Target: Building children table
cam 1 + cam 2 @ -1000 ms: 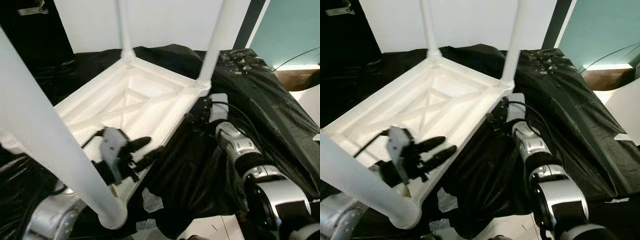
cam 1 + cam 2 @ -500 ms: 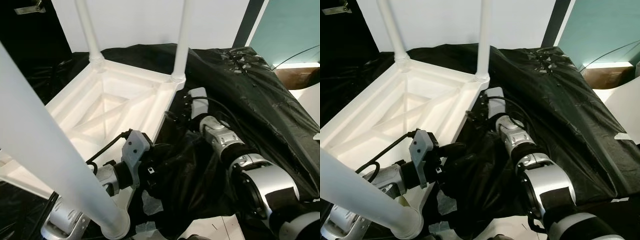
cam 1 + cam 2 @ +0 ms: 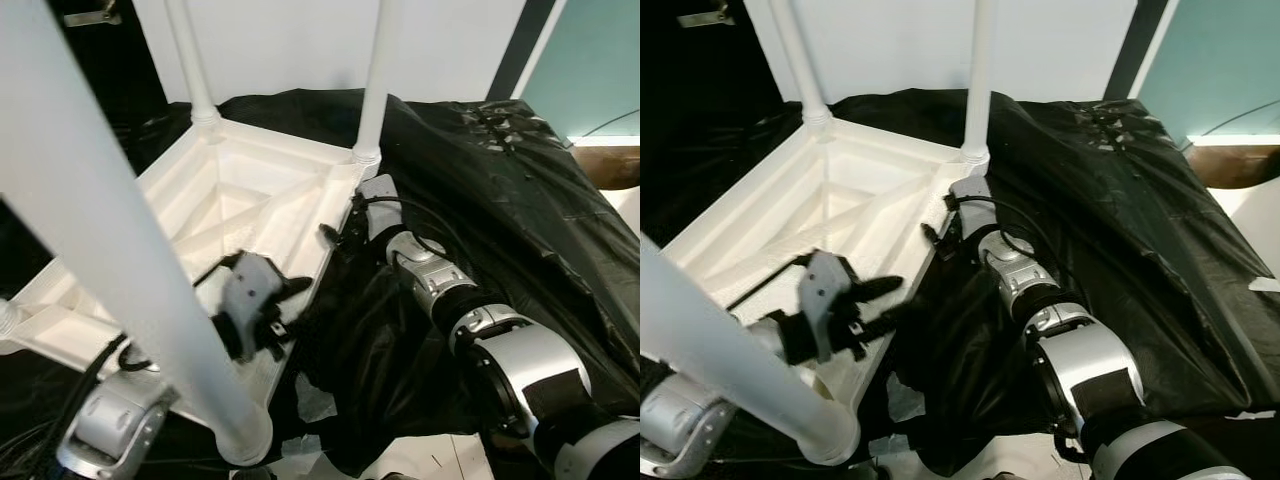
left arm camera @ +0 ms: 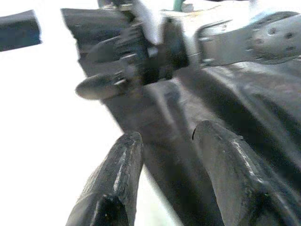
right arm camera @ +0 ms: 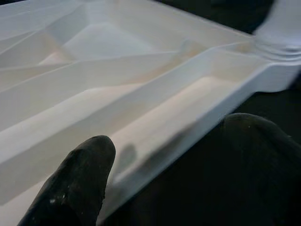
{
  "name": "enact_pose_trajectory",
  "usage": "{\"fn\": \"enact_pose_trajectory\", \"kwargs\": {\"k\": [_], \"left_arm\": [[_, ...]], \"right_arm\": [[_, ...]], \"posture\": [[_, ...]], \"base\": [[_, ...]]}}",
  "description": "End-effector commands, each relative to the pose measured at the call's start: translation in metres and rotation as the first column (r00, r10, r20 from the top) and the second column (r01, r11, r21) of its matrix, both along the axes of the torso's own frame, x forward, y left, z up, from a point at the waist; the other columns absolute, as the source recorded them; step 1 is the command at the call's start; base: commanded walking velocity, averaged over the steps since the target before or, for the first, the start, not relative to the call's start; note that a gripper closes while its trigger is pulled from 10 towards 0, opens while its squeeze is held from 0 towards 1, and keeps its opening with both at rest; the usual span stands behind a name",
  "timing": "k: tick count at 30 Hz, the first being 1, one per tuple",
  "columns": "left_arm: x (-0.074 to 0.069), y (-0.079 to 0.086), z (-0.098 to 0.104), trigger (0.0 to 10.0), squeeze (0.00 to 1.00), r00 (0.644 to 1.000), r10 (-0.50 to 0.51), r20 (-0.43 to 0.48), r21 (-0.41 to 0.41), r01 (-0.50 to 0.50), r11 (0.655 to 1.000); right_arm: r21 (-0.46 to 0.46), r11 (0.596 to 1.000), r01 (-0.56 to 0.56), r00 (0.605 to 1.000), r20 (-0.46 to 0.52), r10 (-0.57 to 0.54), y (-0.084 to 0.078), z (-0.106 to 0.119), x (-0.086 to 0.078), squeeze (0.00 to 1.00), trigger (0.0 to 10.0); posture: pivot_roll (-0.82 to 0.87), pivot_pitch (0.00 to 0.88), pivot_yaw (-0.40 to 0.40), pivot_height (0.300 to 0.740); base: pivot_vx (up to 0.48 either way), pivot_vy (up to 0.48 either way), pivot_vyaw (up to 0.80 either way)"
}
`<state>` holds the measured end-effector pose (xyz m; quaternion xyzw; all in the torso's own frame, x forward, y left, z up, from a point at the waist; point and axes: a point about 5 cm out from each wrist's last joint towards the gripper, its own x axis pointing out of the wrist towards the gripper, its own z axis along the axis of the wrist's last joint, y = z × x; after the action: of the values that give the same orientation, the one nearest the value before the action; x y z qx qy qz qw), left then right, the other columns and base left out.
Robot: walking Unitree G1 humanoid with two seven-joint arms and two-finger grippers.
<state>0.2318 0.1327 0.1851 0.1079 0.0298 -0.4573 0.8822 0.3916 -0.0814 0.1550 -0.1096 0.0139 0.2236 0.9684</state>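
One white children's table (image 3: 250, 190) lay upside down on the black sheet (image 3: 520, 200) that covered the surface, its ribbed underside facing up. I counted four legs standing up from it: two at the far corners, the far left leg (image 3: 190, 60) and the far right leg (image 3: 372, 80), one near leg (image 3: 110, 240) rising close in front of my head camera, and the near left leg, of which only the base showed.

My left fingers (image 3: 872, 305) were parted, released and holding nothing, and they hovered over the table's near right rim, with the black sheet just beyond them. My right fingers (image 5: 164, 160) were also spread apart, unclenched, and they straddled the table's right edge close to the far right leg; one finger (image 5: 75, 183) lay over the white frame and the other finger (image 5: 263, 155) over the black sheet. Whether they touched the rim I could not tell.
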Motion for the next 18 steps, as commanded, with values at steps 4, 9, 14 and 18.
{"fn": "enact_pose_trajectory", "kwargs": {"k": [4, 9, 14, 18], "left_arm": [[0.010, 0.036, 0.005, 10.0, 0.00, 0.988, 0.150, 0.041, 0.020, -0.150, 0.988], [0.012, 0.060, 0.008, 10.0, 0.00, 0.976, 0.210, 0.063, 0.048, -0.213, 0.976], [0.002, 0.088, 0.018, 10.0, 0.00, 0.977, 0.211, 0.014, -0.008, -0.211, 0.977], [-0.004, 0.097, 0.018, 10.0, 0.00, 0.982, 0.190, -0.016, -0.010, -0.190, 0.982]], "right_arm": [[0.011, 0.992, 0.126, 0.992, -0.013, -0.125, -0.037, -0.020, -0.006, 0.00, 10.0], [0.035, 0.992, 0.124, 0.992, -0.016, -0.123, -0.047, -0.026, -0.012, 0.00, 10.0], [0.000, 0.989, 0.149, 0.989, -0.016, -0.149, -0.069, -0.031, -0.018, 0.00, 10.0], [-0.012, 0.987, 0.163, 0.986, -0.015, -0.163, -0.077, -0.032, -0.019, 0.00, 10.0]], "posture": [[0.18, 0.103, -0.052, 0.740], [0.17, 0.097, -0.048, 0.740], [0.16, 0.094, -0.039, 0.740], [0.15, 0.096, -0.038, 0.740]], "base": [[0.000, 0.000, 0.00], [0.000, 0.000, 0.00], [0.000, 0.000, 0.00], [0.000, 0.000, 0.00]]}}
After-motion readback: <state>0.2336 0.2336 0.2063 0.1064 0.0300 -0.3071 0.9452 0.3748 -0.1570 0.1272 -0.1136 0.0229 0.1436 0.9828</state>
